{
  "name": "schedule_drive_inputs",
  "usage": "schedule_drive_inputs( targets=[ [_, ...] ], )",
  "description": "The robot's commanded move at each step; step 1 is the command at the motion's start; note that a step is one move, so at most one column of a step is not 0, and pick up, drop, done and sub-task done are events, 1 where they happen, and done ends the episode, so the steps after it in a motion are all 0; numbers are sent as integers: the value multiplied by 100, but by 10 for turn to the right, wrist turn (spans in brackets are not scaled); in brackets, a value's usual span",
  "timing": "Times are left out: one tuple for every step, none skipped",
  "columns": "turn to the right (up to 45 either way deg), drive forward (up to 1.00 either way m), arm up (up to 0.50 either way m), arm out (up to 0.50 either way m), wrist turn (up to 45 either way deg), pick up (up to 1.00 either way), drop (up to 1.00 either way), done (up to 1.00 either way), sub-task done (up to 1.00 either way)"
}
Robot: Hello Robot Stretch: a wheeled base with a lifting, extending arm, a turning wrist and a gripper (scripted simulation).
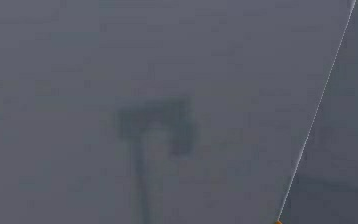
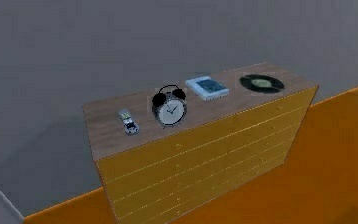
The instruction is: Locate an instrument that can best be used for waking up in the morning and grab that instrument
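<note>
- Arm side view and forward view alike leave the hand's state unsettled; I cannot tell it.
- The alarm clock (image 2: 169,107) stands upright on top of the wooden dresser (image 2: 217,150), left of the middle and near the front edge.
- It has a round black case, a white dial and two small bells on top. It is probably rigid metal, fairly light, with a smooth, slippery rim.
- The dial's cover is likely the fragile part, so take hold across the sides of the round body, below the bells, rather than on the face.
- Standing on a narrow base, it may tip if nudged.
- Just to its left lies a small pale-and-dark object (image 2: 128,122), close enough to get in the way.
- To its right lies a flat blue-and-white rectangle (image 2: 208,87), perhaps a book, and farther right a dark flat disc (image 2: 262,82).
- The dresser's front is plain mustard yellow crossed by horizontal drawer lines.
- Behind it is a plain grey wall (image 2: 87,40), and below it an orange floor (image 2: 337,160).
</note>
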Motion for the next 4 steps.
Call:
schedule_drive_inputs(
  targets=[
    [0,0,50,0,0,0,0,0,0],
    [0,0,38,0,0,0,0,0,0],
    [0,0,0,46,0,0,0,0,0],
    [0,0,0,0,450,0,0,0,0]
  ],
)
